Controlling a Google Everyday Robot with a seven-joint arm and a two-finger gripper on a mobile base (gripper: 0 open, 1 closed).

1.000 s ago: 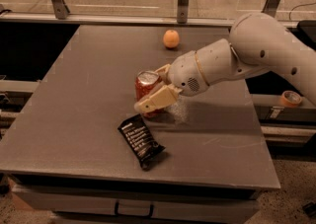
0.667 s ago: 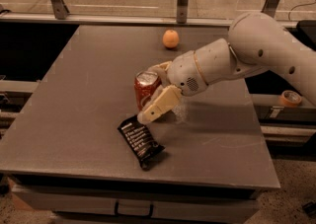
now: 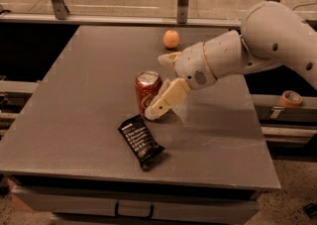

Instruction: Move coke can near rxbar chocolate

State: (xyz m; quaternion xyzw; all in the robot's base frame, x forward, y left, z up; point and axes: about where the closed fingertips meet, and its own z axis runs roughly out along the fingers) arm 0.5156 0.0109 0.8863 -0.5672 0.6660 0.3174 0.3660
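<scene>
The coke can (image 3: pixel 147 91), red with a silver top, stands upright on the grey table (image 3: pixel 74 100), just behind the rxbar chocolate. The rxbar chocolate (image 3: pixel 141 140) is a flat black wrapper with white text, lying at an angle near the table's front edge. My gripper (image 3: pixel 166 81) is just right of the can, at the end of the white arm (image 3: pixel 257 45) that comes in from the right. It is open: the near finger (image 3: pixel 166 101) lies by the can's right side and the far finger (image 3: pixel 168 59) is behind it. The gripper holds nothing.
A round orange fruit (image 3: pixel 171 39) sits at the back of the table, behind the gripper. A roll of tape (image 3: pixel 290 98) lies on a ledge off the table's right side. Metal posts (image 3: pixel 184 1) stand along the back rail.
The gripper opened a little further. It drew back a little to the right, and the can stands free by the bar.
</scene>
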